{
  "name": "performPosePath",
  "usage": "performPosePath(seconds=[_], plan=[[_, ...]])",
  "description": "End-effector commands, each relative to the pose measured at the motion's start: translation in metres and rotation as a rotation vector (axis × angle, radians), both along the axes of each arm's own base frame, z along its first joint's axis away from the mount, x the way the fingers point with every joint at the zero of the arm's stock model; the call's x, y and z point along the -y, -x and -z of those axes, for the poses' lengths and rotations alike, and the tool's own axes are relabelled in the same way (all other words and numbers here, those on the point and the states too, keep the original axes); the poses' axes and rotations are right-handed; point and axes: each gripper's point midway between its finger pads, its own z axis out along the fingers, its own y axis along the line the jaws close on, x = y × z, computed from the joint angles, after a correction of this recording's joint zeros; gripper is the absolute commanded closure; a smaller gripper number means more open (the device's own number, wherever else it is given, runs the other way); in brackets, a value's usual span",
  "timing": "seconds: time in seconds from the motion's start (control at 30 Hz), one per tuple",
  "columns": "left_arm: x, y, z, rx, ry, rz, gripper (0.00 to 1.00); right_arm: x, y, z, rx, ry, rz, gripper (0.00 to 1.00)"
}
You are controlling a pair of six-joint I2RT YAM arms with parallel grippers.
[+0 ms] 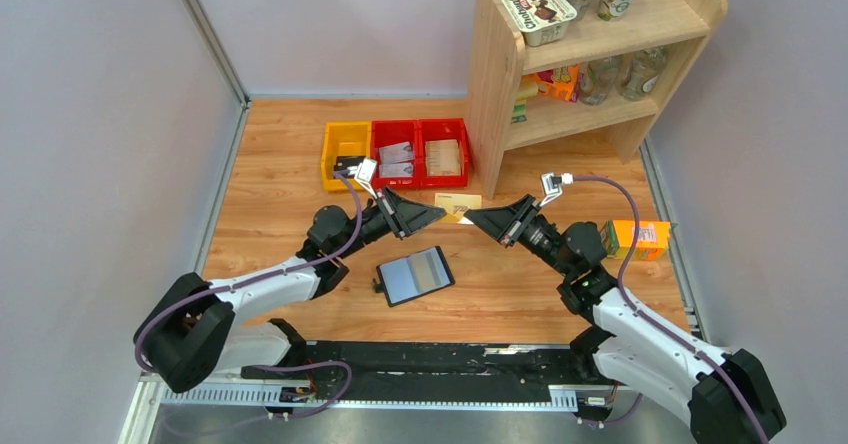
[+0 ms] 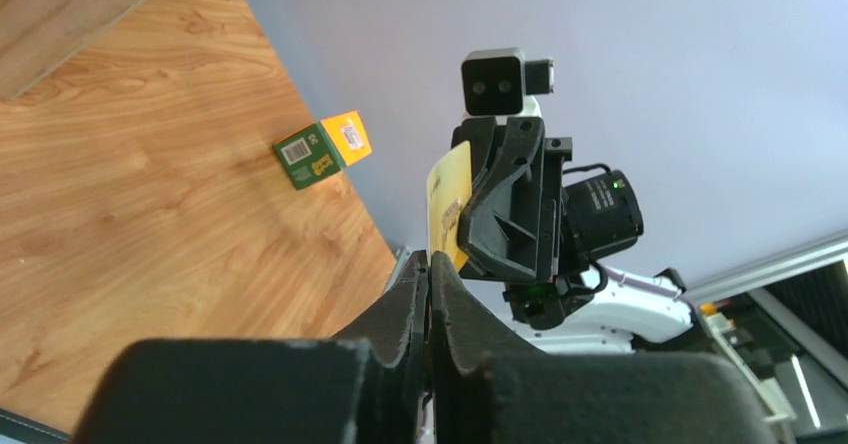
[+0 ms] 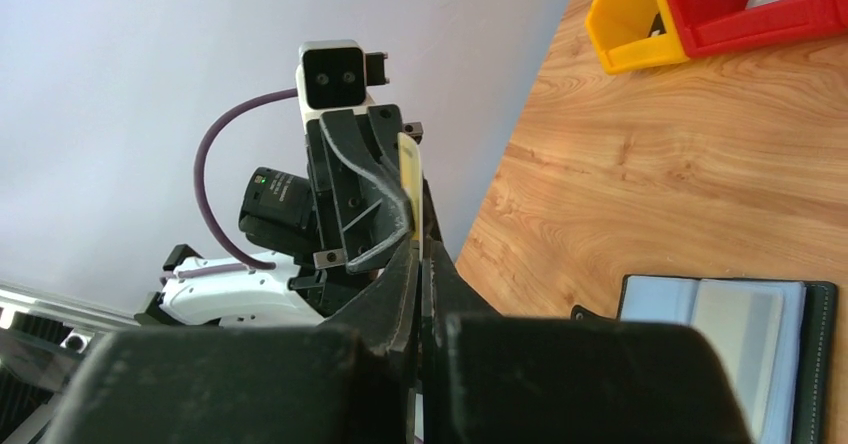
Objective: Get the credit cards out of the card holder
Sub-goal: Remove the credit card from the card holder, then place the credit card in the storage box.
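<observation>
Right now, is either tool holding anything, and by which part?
Yes, one yellow card, held in the air by both. The left tool pinches one end and the right tool pinches the opposite end.

Overhead, the yellow card (image 1: pixel 458 204) near the table's centre had both lower corners hidden by the tips of the left gripper (image 1: pixel 442 217) and right gripper (image 1: pixel 471 215). Its print was too small to read.

From the left wrist, the card's 3 o'clock side was covered by the right gripper's black fingers (image 2: pixel 500 214). The left gripper's own fingers (image 2: pixel 400 329) were a blurred dark mass at 6 o'clock.

From the right wrist, the card holder (image 3: pixel 660 344) at 4 o'clock was cut off by the bottom edge. The yellow bin (image 3: pixel 625 14) and red bin (image 3: pixel 740 26) at 1 o'clock were cropped by the top edge.
</observation>
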Motion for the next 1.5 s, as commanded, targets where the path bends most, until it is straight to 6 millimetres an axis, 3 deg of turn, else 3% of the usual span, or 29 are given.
performPosePath(seconds=[0.0, 0.07, 0.13, 0.23, 0.27, 0.37, 0.43, 0.47, 0.6, 0.87, 1.07, 1.27, 1.33, 1.47], plan=[[0.004, -0.002, -0.026, 0.074, 0.052, 0.006, 1.00, 0.005, -0.003, -0.009, 0.042, -0.025, 0.020, 0.97], [0.001, -0.009, -0.022, 0.062, 0.039, -0.024, 1.00, 0.009, -0.007, -0.002, 0.030, 0.002, 0.048, 0.83], [-0.003, -0.019, -0.013, 0.033, -0.001, -0.054, 1.00, 0.015, -0.009, 0.004, 0.023, 0.045, 0.080, 0.54], [-0.007, -0.042, 0.004, -0.011, -0.115, -0.109, 1.00, 0.028, -0.015, 0.018, 0.017, 0.169, 0.158, 0.26], [-0.012, -0.052, 0.018, -0.056, -0.173, -0.133, 1.00, 0.033, -0.015, 0.022, 0.015, 0.215, 0.178, 0.21], [-0.014, -0.080, 0.023, -0.042, -0.270, -0.180, 1.00, 0.050, -0.016, 0.024, 0.038, 0.325, 0.252, 0.07], [-0.020, -0.105, 0.038, -0.085, -0.335, -0.227, 1.00, 0.065, -0.016, 0.036, 0.007, 0.403, 0.308, 0.03], [-0.023, -0.117, 0.040, -0.092, -0.354, -0.246, 1.00, 0.072, -0.017, 0.036, 0.015, 0.422, 0.339, 0.02], [-0.027, -0.167, 0.080, -0.155, -0.500, -0.289, 1.00, 0.092, -0.019, 0.037, 0.031, 0.467, 0.435, 0.00], [-0.016, -0.236, 0.118, -0.212, -0.686, -0.312, 1.00, 0.113, -0.016, 0.036, 0.063, 0.542, 0.514, 0.00], [-0.010, -0.257, 0.153, -0.328, -0.748, -0.319, 1.00, 0.116, -0.015, 0.028, 0.090, 0.548, 0.525, 0.00], [0.003, -0.260, 0.164, -0.355, -0.708, -0.297, 0.98, 0.117, -0.014, 0.030, 0.087, 0.549, 0.524, 0.00], [0.008, -0.259, 0.163, -0.344, -0.716, -0.289, 0.93, 0.116, -0.014, 0.029, 0.087, 0.549, 0.522, 0.00], [0.005, -0.257, 0.156, -0.319, -0.765, -0.308, 0.69, 0.117, -0.013, 0.027, 0.091, 0.550, 0.521, 0.00]])
